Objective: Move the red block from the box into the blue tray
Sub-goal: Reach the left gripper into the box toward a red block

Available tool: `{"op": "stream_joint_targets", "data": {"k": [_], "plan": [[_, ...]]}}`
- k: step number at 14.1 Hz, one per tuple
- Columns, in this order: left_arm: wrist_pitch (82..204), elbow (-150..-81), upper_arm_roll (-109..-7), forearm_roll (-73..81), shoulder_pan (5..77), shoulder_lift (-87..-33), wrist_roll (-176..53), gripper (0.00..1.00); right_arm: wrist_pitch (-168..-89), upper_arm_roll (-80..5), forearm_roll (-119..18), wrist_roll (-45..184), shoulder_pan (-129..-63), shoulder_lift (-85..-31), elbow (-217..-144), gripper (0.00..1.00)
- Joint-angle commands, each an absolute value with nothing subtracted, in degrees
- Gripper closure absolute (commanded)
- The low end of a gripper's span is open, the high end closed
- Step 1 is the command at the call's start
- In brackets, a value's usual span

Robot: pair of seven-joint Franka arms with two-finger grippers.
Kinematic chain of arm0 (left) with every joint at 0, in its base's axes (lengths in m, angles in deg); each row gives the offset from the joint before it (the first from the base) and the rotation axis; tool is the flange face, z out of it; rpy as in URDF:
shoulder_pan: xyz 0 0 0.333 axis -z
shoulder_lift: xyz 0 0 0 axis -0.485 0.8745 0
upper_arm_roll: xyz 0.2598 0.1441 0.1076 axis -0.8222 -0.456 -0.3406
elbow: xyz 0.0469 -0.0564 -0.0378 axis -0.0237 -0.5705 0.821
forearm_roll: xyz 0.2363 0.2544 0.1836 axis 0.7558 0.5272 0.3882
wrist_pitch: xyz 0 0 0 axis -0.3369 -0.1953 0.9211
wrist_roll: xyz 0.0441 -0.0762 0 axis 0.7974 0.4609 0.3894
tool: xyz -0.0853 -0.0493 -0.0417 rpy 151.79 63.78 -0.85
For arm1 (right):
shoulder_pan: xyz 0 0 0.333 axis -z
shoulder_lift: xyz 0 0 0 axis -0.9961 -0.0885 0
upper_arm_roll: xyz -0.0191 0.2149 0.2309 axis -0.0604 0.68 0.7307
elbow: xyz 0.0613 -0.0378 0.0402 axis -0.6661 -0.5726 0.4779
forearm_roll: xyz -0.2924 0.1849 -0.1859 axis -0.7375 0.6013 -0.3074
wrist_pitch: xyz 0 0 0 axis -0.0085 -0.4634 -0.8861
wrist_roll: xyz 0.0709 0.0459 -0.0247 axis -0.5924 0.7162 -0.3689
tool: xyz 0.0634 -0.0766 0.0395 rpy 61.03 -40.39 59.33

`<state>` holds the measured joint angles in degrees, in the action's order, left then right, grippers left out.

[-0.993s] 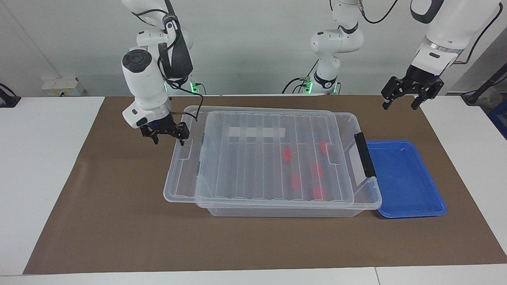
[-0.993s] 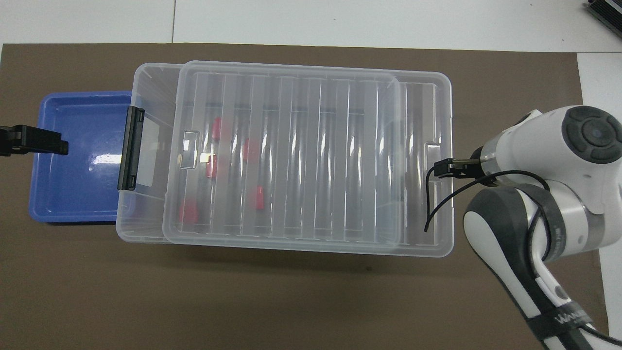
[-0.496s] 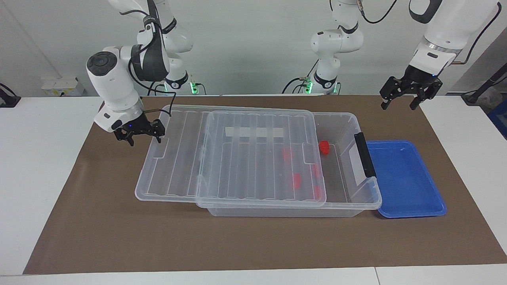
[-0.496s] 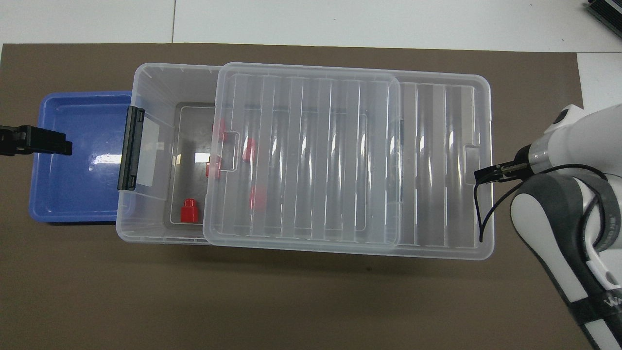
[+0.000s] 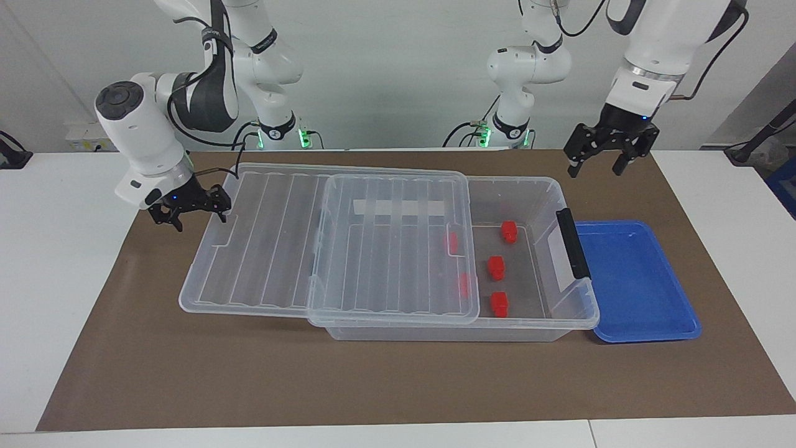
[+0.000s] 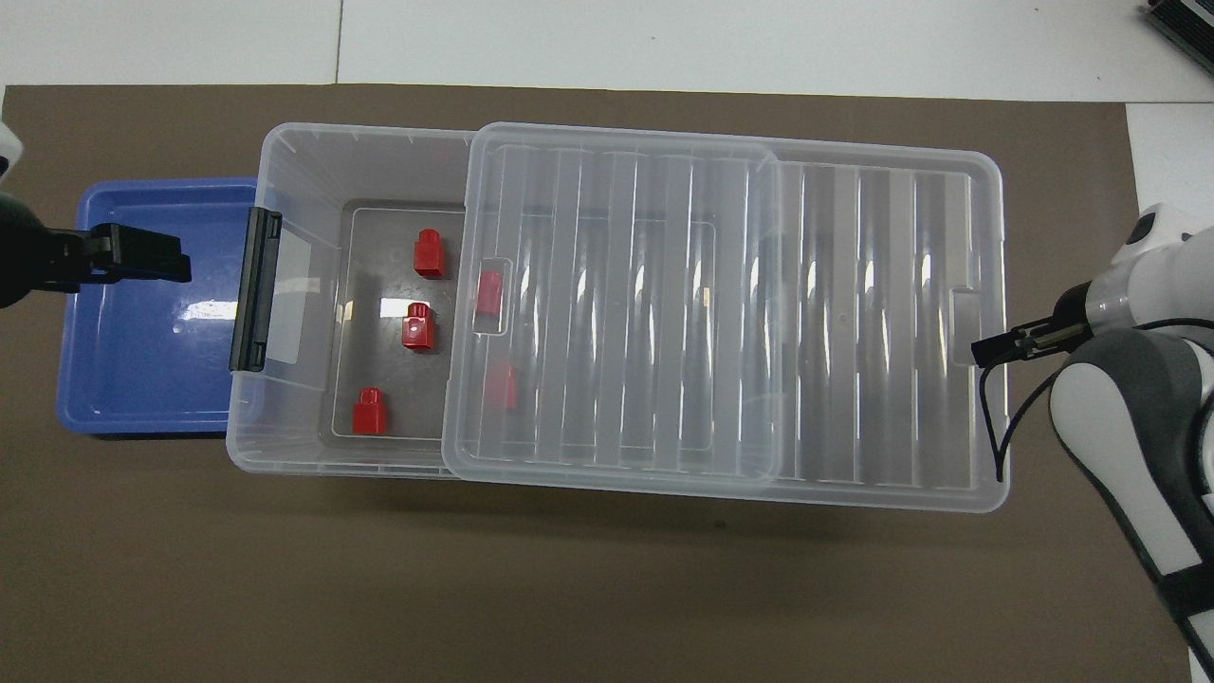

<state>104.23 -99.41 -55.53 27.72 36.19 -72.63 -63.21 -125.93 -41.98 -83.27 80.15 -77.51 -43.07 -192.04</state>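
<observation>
Three red blocks [image 5: 495, 266] lie uncovered in the box [image 5: 547, 205], off to the side of the open, empty left hand [image 5: 602, 154]. Light, rigid and slick by the look, one is best pinched across its wider body. The right hand [image 5: 188, 208] is spread open at the lid [image 5: 267, 242] edge; no grip on it can be made out.

Clear ribbed plastic box [image 5: 559, 292]; glossy blue tray [image 5: 634, 280].

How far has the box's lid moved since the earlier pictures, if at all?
Yes: the lid has slid along the box toward the right arm's end, uncovering three red blocks.

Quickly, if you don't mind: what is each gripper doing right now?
Left gripper: open, holding nothing, in the air above the blue tray.
Right gripper: open, gripping nothing, at the lid's edge at the right arm's end.
</observation>
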Motion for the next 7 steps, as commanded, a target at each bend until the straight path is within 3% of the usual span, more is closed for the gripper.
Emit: {"op": "stream_joint_targets", "data": {"k": [1,5,7], "plan": [[108.8,-102.18,-56.17,29.5,39.99,-71.41,-60.43,0.0,-126.59,-41.44,-84.31,81.28,-76.75,-42.09,-193.32,0.0],[125.54,-114.46,-56.17,29.5,42.01,-69.83,-60.35,0.0,-125.63,-41.35,-83.78,77.96,-77.54,-41.83,-190.52,0.0],[131.12,-115.55,-56.17,29.94,43.95,-65.01,-59.91,0.0,-125.45,-41.26,-83.78,72.26,-78.42,-41.74,-187.53,0.0]]}}
